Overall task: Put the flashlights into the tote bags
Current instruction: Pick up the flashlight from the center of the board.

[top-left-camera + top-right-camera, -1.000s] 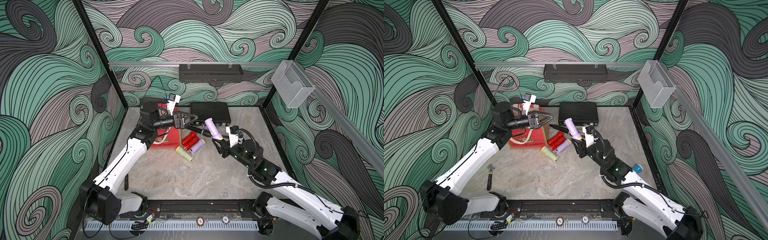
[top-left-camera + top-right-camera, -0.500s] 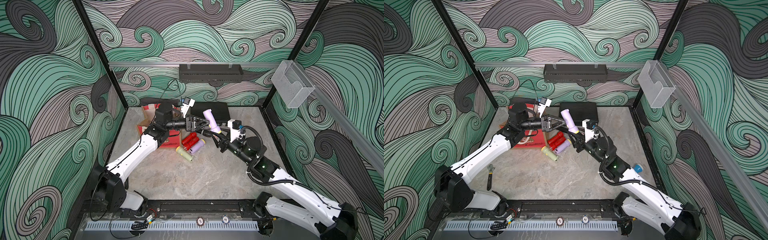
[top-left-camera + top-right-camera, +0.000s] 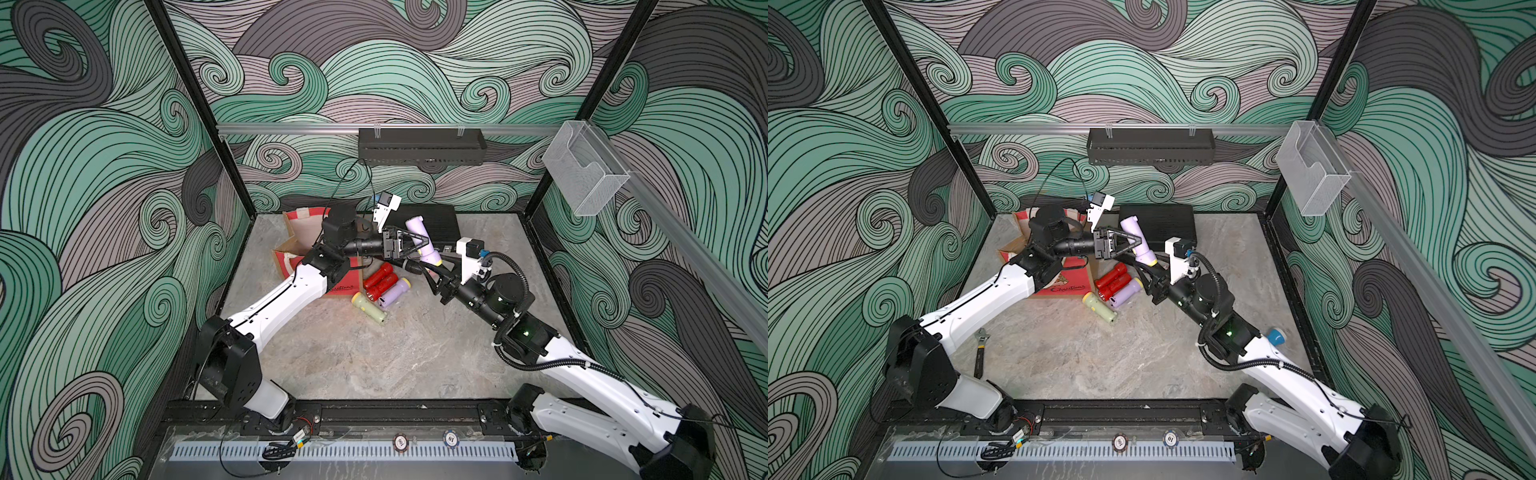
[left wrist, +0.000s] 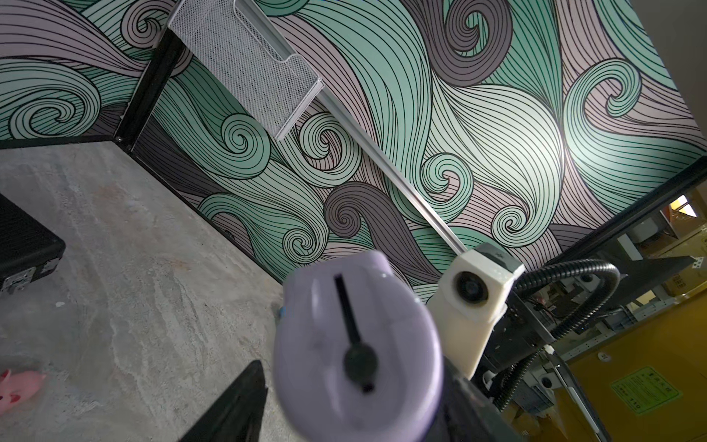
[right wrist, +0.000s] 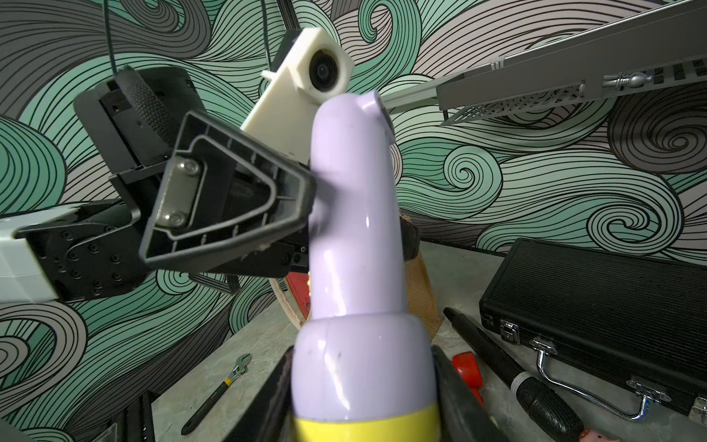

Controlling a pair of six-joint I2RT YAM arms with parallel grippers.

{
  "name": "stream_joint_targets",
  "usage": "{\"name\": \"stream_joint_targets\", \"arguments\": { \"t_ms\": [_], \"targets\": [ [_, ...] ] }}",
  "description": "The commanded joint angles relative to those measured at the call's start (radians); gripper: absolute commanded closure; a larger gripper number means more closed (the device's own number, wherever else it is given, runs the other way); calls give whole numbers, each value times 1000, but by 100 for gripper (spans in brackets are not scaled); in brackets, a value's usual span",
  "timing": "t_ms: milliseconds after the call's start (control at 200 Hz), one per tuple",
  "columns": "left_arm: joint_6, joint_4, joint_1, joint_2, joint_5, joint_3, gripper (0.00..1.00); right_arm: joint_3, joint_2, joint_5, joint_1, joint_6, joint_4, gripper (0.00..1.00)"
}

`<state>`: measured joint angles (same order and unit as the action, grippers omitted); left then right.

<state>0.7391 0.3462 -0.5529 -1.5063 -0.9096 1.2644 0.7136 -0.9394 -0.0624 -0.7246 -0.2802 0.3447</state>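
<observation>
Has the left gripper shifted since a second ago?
Yes: the left gripper moved toward the robot's right, across the black case's front, reaching the lilac flashlight.

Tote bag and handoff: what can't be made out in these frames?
Tote bag contents: in both top views, left arm covers most of the opening.
Left gripper contact on lilac flashlight: far finger hidden behind it in right wrist view; left wrist view blurred.
Blue item: a top view, mostly behind right arm.
Pink figure: left wrist view, cut by edge.

Tote bag (image 3: 301,232) partly behind left arm (image 3: 286,303)
</observation>
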Motion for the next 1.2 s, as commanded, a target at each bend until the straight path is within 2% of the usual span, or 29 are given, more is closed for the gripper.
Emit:
{"name": "stream_joint_targets", "arguments": {
  "t_ms": [0, 641, 676, 781, 946, 1011, 1101, 1146, 1196],
  "targets": [
    [2, 40, -12, -9, -11, 49, 39, -3, 0, -13, 5, -13, 49, 100],
    [-23, 5, -25, -9, -15, 66, 88, -3, -11, -7, 4, -7, 33, 100],
    [-25, -1, -25, -6, -13, 66, 92, -1, -16, -7, 3, -4, 26, 93],
    [-52, -35, -25, 7, 11, 66, 97, 7, -15, 6, 4, -3, -7, 60],
    [-156, -145, -22, 35, 107, 66, 100, 10, -13, 57, 3, -16, -64, 24],
    [-203, -241, -12, 44, 146, 89, 100, 15, -15, 62, 3, -19, -82, 16],
    [-248, -305, -2, 57, 184, 100, 100, 20, -14, 61, 3, -16, -98, 11],
    [-257, -330, 5, 62, 200, 103, 100, 22, -12, 62, 3, -14, -104, 2],
    [-270, -357, 18, 70, 219, 108, 100, 28, -10, 63, 3, -12, -120, 1]
  ]
}}
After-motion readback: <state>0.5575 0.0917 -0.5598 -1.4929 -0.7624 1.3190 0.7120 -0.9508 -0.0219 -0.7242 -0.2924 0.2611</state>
